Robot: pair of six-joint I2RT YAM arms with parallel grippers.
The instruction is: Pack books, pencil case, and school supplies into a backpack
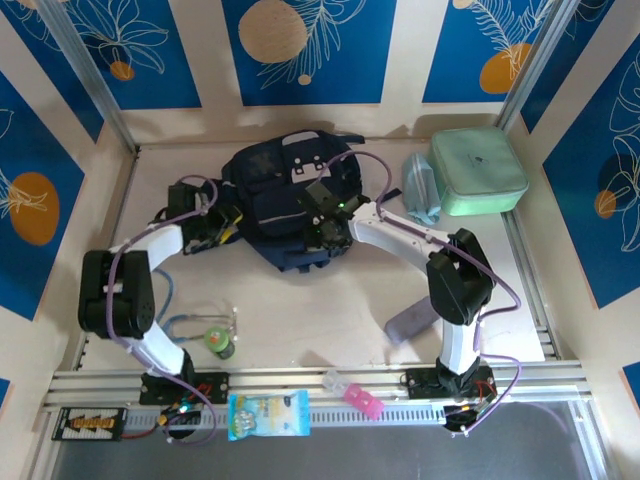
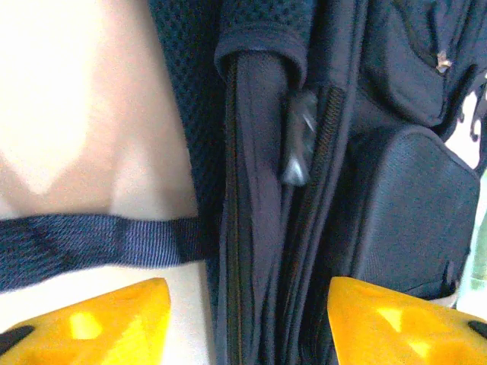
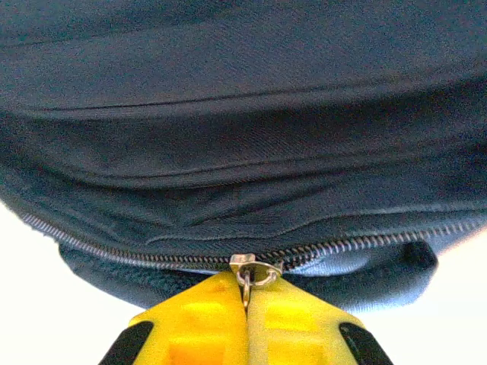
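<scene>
at the bottom of the right wrist view, the right gripper (image 3: 247, 287) is being shown with its yellow fingers (image 3: 198, 319) clenched together, and a small metal zipper pull (image 3: 256, 271) is being pinched between their tips. a zipper is being traced across the view just above those tips, along the lower edge of the backpack (image 3: 243, 137), whose navy fabric is being creased into long folds.

from above, the backpack (image 1: 275, 190) is being carried by the tabletop (image 1: 330, 300) toward its far edge, about midway between the left and right edges. the right gripper (image 1: 322, 226) is being pressed against its near right side, and the left gripper (image 1: 226, 222) is being held at its left side.

in the left wrist view, the left gripper (image 2: 247, 308) is being shown released, its yellow fingers (image 2: 106, 323) spread wide with the backpack's zipped edge between them; whether either finger is touching the fabric cannot be told. a dark webbing strap (image 2: 99, 243) is being stretched across the pale tabletop to the left of that edge.

a mint-green case (image 1: 478, 172) is being carried near the far right corner, with a pale blue item (image 1: 420, 190) just beside it on its left. a grey-purple flat item (image 1: 410, 322) is being carried beside the right arm, and a small green round thing (image 1: 220, 343) beside the left arm. a pale blue packet (image 1: 268, 414) and a pink item (image 1: 358, 398) are being carried on the rail at the near edge.
</scene>
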